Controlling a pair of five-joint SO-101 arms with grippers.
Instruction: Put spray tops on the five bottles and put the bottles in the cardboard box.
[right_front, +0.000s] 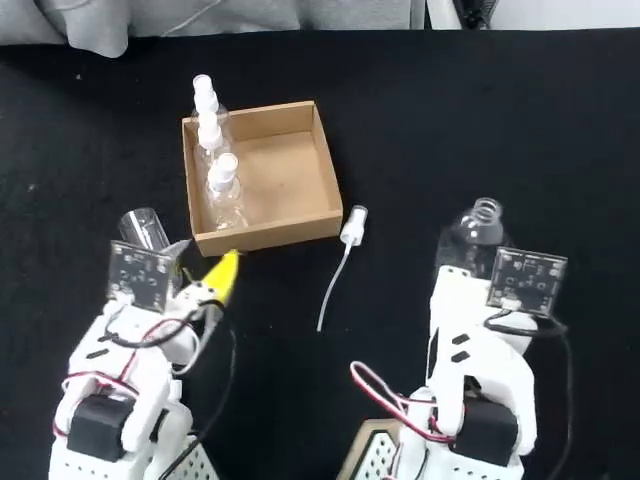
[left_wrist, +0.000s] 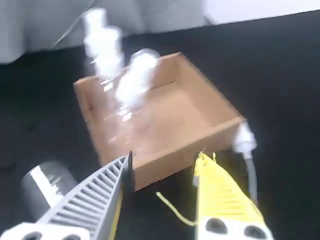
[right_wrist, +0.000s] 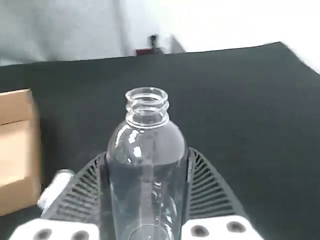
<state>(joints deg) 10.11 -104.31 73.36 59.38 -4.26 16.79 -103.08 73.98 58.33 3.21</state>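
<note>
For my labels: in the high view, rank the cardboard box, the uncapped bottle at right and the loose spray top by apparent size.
1. Cardboard box, clearly largest.
2. Uncapped bottle, lower part hidden.
3. Loose spray top, long but thin.

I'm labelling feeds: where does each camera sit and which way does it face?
High view: overhead, looking down on black table, brown cardboard box, left arm, right arm.
Left wrist view: on left wrist, facing the box past the open left gripper.
Right wrist view: on right wrist, facing over the right gripper shut on a clear plastic bottle.
All share the box.
</note>
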